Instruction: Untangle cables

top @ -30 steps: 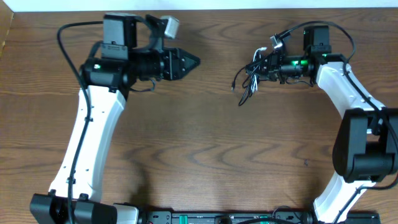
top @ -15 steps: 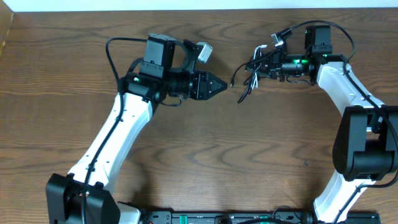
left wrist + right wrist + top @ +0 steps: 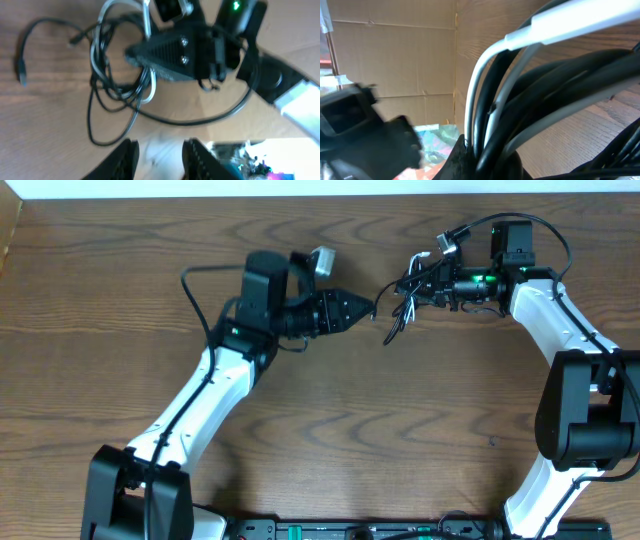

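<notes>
The cables [image 3: 398, 310] are a small tangle of black cords and a white one, hanging from my right gripper [image 3: 424, 287], which is shut on them just right of the middle of the table, near the back. The right wrist view shows the black and white cables [image 3: 500, 100] clamped tight between the jaws of the right gripper [image 3: 490, 157]. My left gripper [image 3: 367, 308] points right, its tip just left of the tangle's loose ends. In the left wrist view its fingers [image 3: 124, 159] stand apart with nothing between them, and the cables [image 3: 117, 80] dangle ahead below the right gripper [image 3: 175, 50]. One loose plug end [image 3: 21, 70] trails left.
The wooden table [image 3: 330, 430] ends at a white wall along the back. A black rail [image 3: 350, 530] runs along the front edge. Both arm bases stand at the front corners. Cardboard [image 3: 395, 50] fills the background of the right wrist view.
My left arm has swung right across the table until its gripper tip nears the tangle. The right gripper has stayed still and kept its hold.
</notes>
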Robot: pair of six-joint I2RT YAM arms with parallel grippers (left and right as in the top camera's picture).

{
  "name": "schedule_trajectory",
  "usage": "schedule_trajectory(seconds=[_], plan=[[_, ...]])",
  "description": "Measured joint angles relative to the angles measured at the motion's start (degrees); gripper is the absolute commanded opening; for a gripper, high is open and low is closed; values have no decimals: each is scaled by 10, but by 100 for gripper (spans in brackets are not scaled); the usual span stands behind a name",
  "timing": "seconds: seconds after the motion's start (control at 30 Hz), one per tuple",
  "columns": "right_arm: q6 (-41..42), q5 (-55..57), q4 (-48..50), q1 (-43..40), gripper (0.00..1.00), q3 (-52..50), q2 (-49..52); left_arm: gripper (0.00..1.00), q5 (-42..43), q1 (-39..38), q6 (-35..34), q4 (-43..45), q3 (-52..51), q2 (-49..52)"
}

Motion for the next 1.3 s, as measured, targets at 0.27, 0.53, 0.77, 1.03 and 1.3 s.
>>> schedule_trajectory(seconds=[0.27, 0.53, 0.77, 1.03, 1.3], plan=[[0, 0, 0, 0, 1, 0, 0, 53, 5, 21, -182, 171, -86, 0], [0, 0, 0, 0, 1, 0, 0, 52, -6, -18, 26, 161, -86, 0], [0, 0, 0, 0, 1, 0, 0, 53, -84, -56, 237, 144, -86, 0], [0, 0, 0, 0, 1, 0, 0, 52, -196, -88, 306, 227, -86, 24], [-5, 0, -3, 0, 1, 0, 0, 52, -218, -108, 317, 284, -87, 77]])
